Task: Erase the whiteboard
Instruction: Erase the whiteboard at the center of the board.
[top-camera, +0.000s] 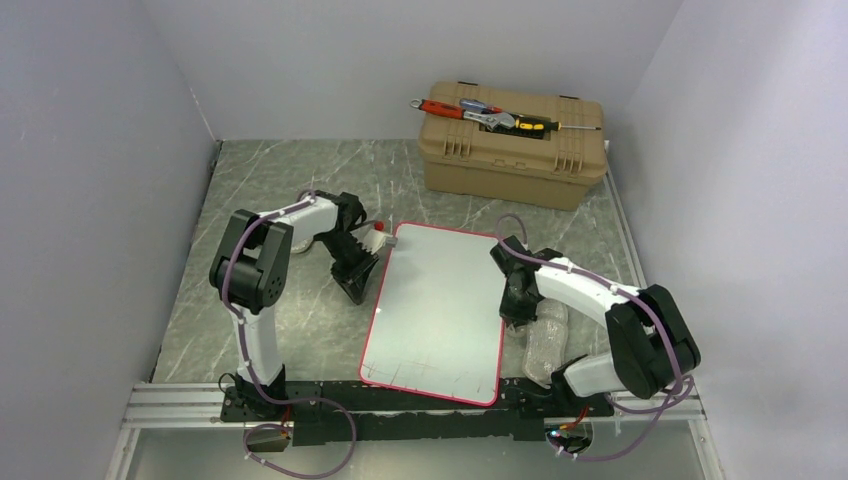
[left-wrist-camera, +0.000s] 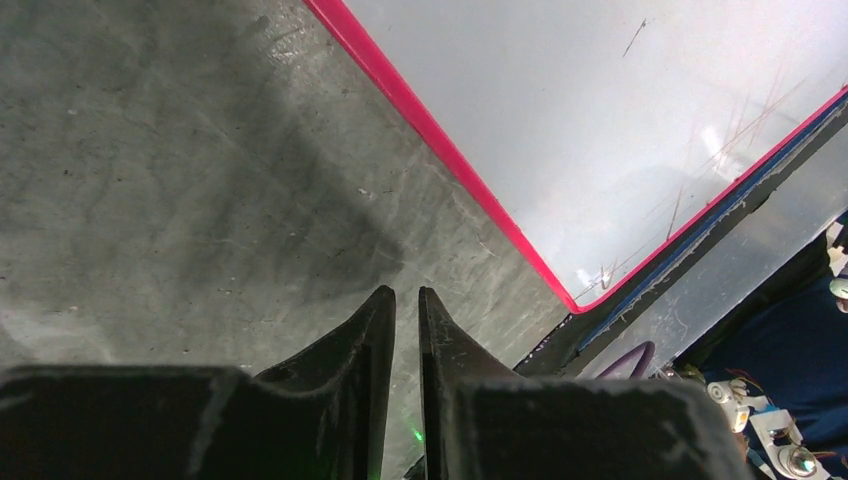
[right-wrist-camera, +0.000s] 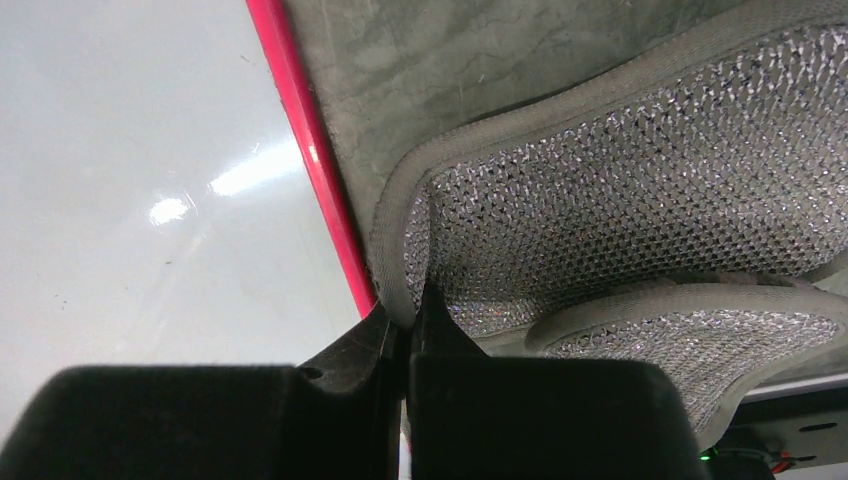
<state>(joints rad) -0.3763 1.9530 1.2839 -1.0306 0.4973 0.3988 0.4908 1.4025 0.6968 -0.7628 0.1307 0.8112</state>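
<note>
Red-rimmed whiteboard, one; mesh cloths, two.

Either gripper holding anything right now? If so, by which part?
The right gripper pinches a silvery mesh cloth by its grey hemmed edge, beside the whiteboard rim. The left gripper holds nothing; its jaws stand slightly apart over the table.

Top camera: high, behind the arm bases, looking down and toward the far wall, whole table in view. Left wrist camera: low and close over the table, left of the whiteboard, facing its near-left corner. Right wrist camera: very close, looking down at the whiteboard's right rim and two mesh cloths. All three share the whiteboard.
</note>
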